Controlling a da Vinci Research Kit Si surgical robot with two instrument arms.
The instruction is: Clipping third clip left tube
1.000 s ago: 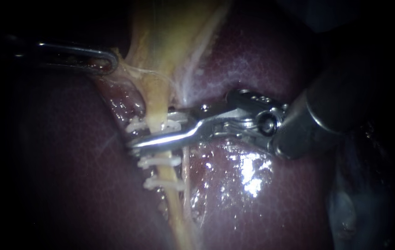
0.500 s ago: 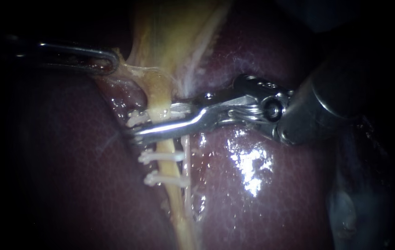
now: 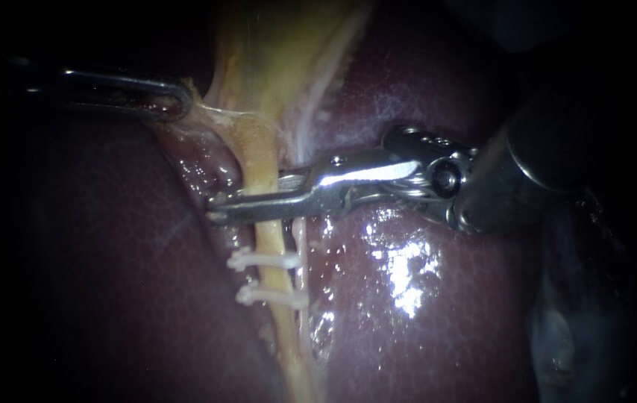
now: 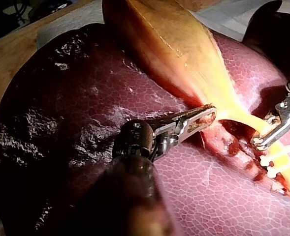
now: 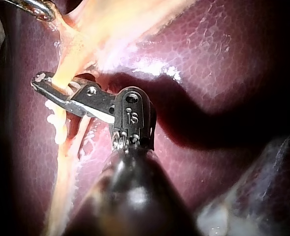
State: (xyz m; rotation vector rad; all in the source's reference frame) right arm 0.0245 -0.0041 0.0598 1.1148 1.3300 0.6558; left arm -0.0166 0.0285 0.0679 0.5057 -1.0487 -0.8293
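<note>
1. Slender steel right instrument [image 3: 221,214]: the dark shaft enters the endoscope view from the right, and its outer end is cut off at the edge. The narrow jaws are set around the left tube, one in front and one behind, with a gap still showing between them. The metal covers that stretch, so I cannot tell whether a clip sits between them.

2. Pale yellow, cord-like left tube [image 3: 269,242]: it runs down from the gallbladder over the liver. The right jaws cross it just above the two clips, and its lower end fades into shadow. A thinner whitish strand [image 3: 300,246] lies just beside it on the right.

3. Two small white plastic clips [image 3: 265,261]: they sit across the left tube, one under the other and slightly apart.

4. Thin steel left instrument [image 3: 177,97]: the shaft is mostly lost in darkness. The looped jaws are closed on the gallbladder's edge, with tissue drawn taut toward them.

5. Yellowish tapering gallbladder [image 3: 281,60]: the upper part is cut off.

6. Glossy dark red liver [image 3: 445,313]: its margins are too dark to trace.
</note>
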